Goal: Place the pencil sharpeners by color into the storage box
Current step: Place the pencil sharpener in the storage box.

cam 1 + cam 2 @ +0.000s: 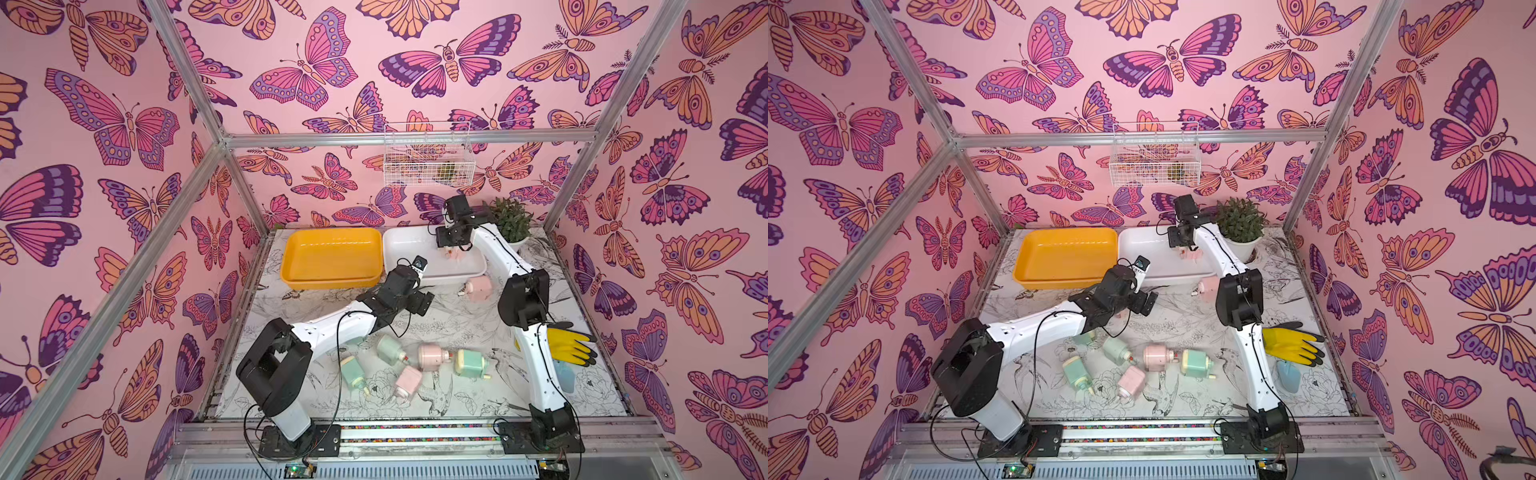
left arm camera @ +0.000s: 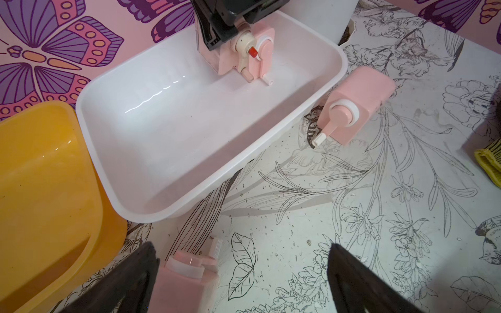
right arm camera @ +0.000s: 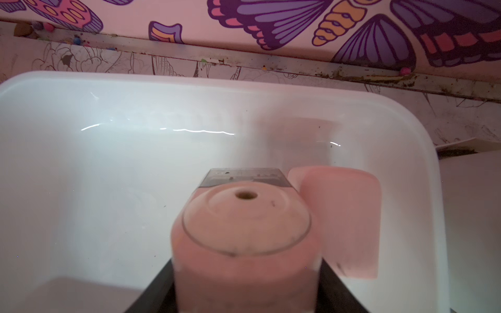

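1. Top views, near: green and pink pencil sharpeners (image 1: pixel 430 356) lie loose on the tabletop (image 1: pixel 457 399), unsorted.
2. Left gripper (image 2: pixel 241 281), jaws wide open, hovers beside a pink one (image 2: pixel 184 281).
3. Far: right gripper (image 1: pixel 453 249) jaws clamp a pink sharpener (image 2: pixel 244 51) over the white bin (image 2: pixel 271 141); likely pink's bin.

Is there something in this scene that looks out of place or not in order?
Yes. A yellow glove and a pale blue flat item lie on the table near the right arm; neither is a sharpener. Several pencil sharpeners lie tipped on their sides. Nothing looks spilled or broken.
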Available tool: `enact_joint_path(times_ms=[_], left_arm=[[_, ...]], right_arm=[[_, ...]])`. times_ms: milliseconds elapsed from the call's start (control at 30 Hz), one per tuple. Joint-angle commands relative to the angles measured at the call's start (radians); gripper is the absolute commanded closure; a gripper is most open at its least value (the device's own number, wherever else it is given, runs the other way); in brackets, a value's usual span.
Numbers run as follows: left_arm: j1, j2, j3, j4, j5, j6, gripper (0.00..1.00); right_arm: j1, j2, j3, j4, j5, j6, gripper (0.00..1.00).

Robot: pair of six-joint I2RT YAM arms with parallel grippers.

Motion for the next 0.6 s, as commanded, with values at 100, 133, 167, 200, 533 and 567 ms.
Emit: enact_joint_path(times_ms=[100, 133, 167, 200, 533, 567], left_arm=[[0.003, -0.01, -0.008, -0.015, -0.025, 0.01, 0.0], [0.003, -0.011, -0.008, -0.015, -0.027, 0.011, 0.0], [0.003, -0.011, -0.01, -0.016, -0.032, 0.01, 0.0], [0.003, -0.012, -0.008, -0.017, -0.037, 0.011, 0.0], [0.007, -0.01, -0.007, -0.018, -0.054, 0.008, 0.0], [0.007, -0.01, -0.007, -0.018, -0.055, 0.008, 0.0]], right_arm=[[-0.001, 0.047, 0.061, -0.004, -0.018, 0.046, 0.77], [-0.001, 0.054, 0.068, -0.009, -0.02, 0.047, 0.75], [-0.001, 0.06, 0.077, -0.013, -0.026, 0.048, 0.74], [-0.001, 0.066, 0.08, -0.014, -0.032, 0.046, 0.74], [0.005, 0.083, 0.08, 0.005, 0.012, 0.037, 0.59], [0.005, 0.085, 0.079, 0.005, 0.015, 0.036, 0.56]])
